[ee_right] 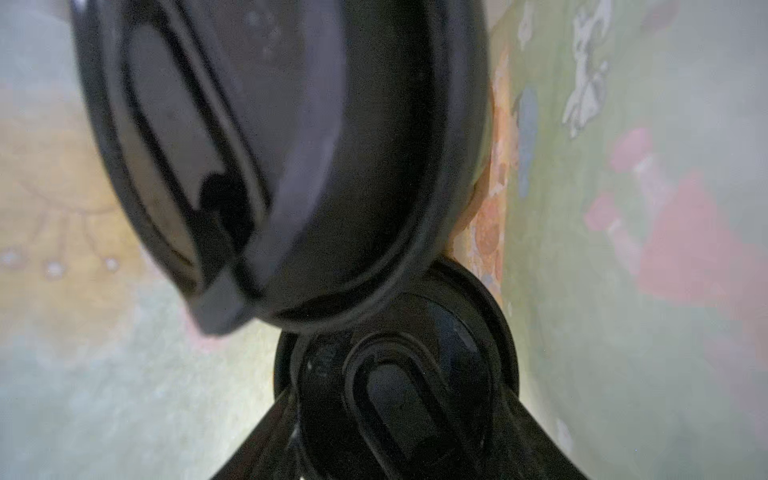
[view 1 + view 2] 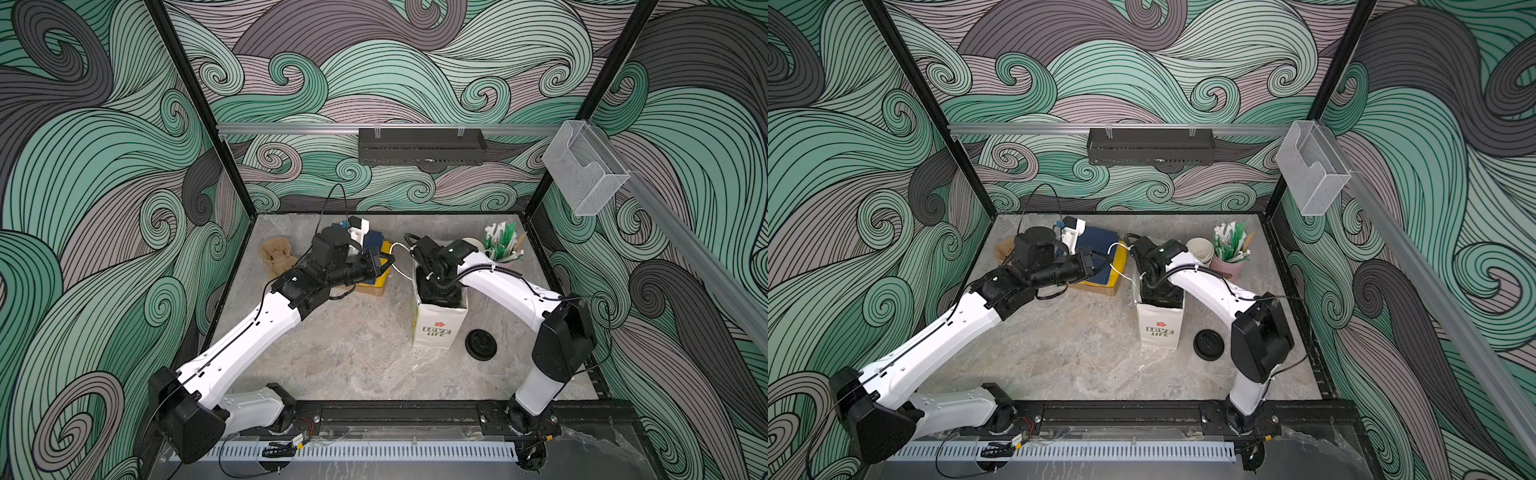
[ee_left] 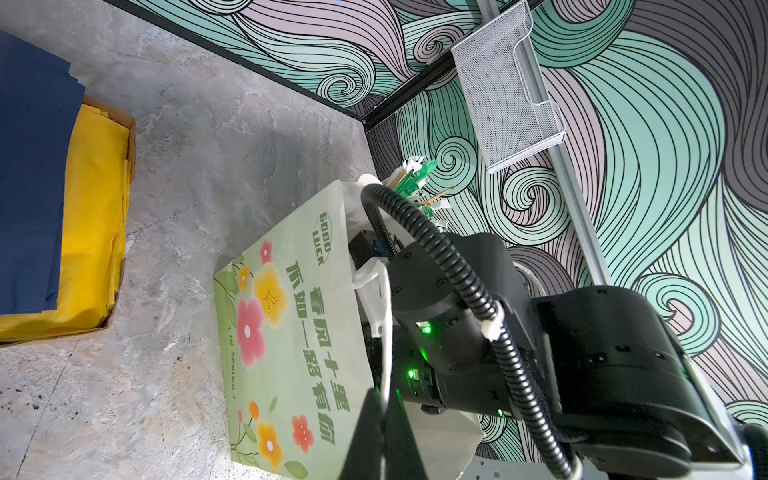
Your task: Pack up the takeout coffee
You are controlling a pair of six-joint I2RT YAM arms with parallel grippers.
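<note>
Inside the paper bag (image 2: 434, 328), which stands at 3 o'clock from the middle of the table (image 2: 353, 361) in both top views, we find both coffees. Through the right wrist camera, the held cup (image 1: 399, 353) sits within the right gripper (image 1: 403, 395), whose fingers (image 1: 257, 440) lie against its two sides, so we read that claw as clasped on it. The other cup (image 1: 291, 145) stands just beside it. Their lids meet in the picture, but we cannot tell whether they touch. At 10 o'clock from the bag, the left gripper (image 2: 385, 259) is pinched tight on the white handle (image 2: 398, 245), holding the mouth open.

We judge the step to be setting this cup down. To do it well, we would lower it straight until the base rests flat on the bag floor, beside its twin and not on its rim. We would let go slowly and spread only a little, since the bag walls are close. Then we would lift out vertically, clear of both lids, with the handle taut so the bag neither tips nor closes. The loose lid (image 2: 481, 344) at 4 o'clock from the bag needs no attention.
</note>
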